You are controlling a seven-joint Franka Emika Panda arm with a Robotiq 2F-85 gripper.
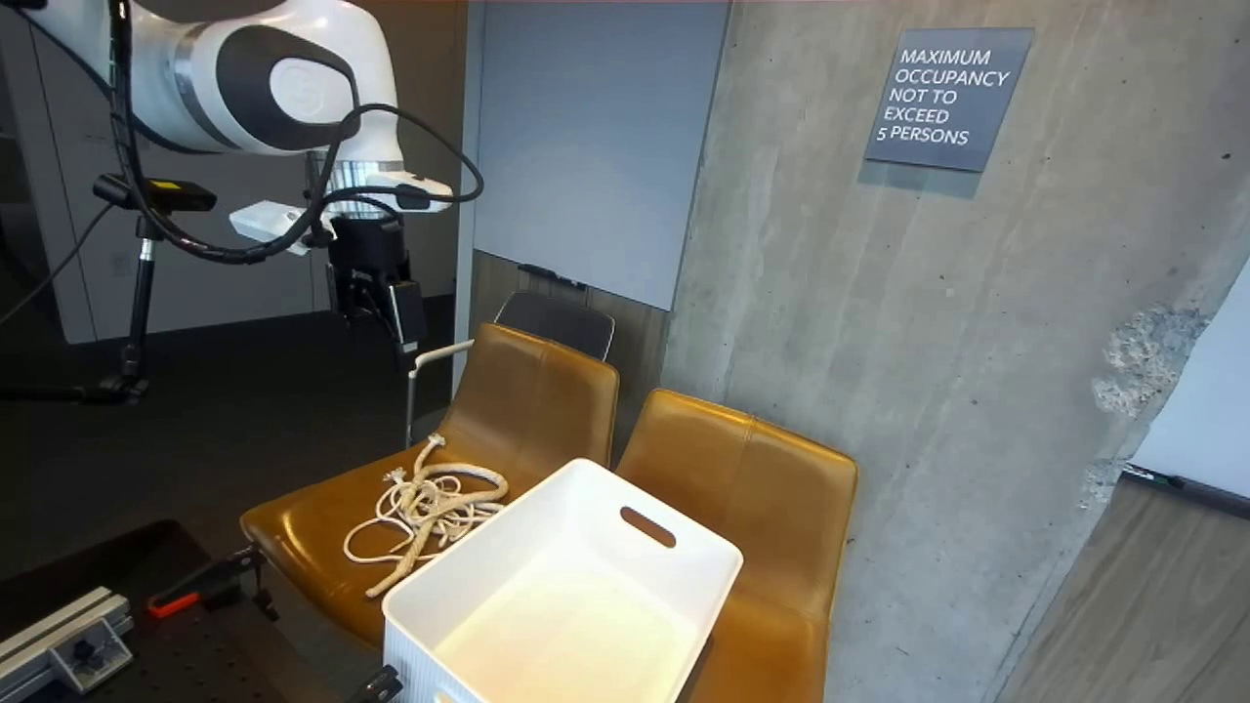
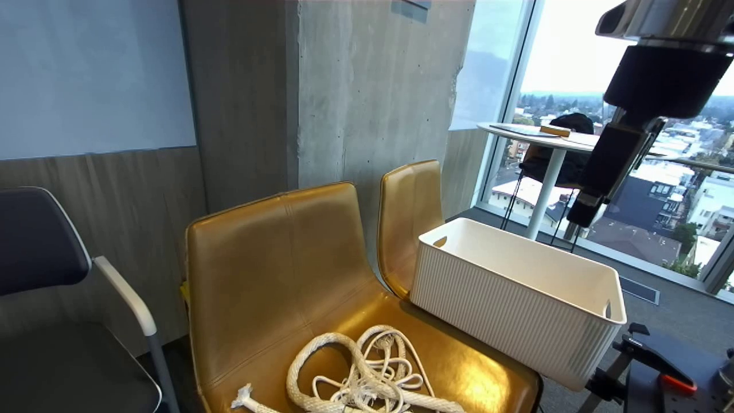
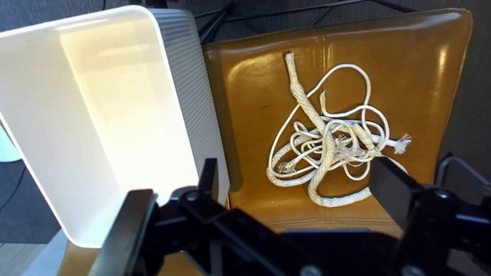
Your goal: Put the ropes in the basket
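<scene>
Both exterior views face the ropes (image 3: 328, 148) and basket (image 2: 504, 304) slantwise; the wrist view looks down on them.

Thick rope (image 3: 328, 150) braided; basket (image 2: 504, 312) ribbed, probably plastic; seat (image 3: 412, 92) glossy.

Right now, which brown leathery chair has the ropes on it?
The brown leathery chair nearer the dark armchair: the ropes lie on it, while none show on the other leathery chair.

Ropes (image 3: 328, 149) heaped on one chair (image 3: 253, 115), basket (image 2: 504, 307) just to their right in both exterior views, seemingly resting on the neighbouring chair (image 1: 752, 478), though its support is mostly hidden, wall (image 2: 373, 97) behind both chairs
</scene>
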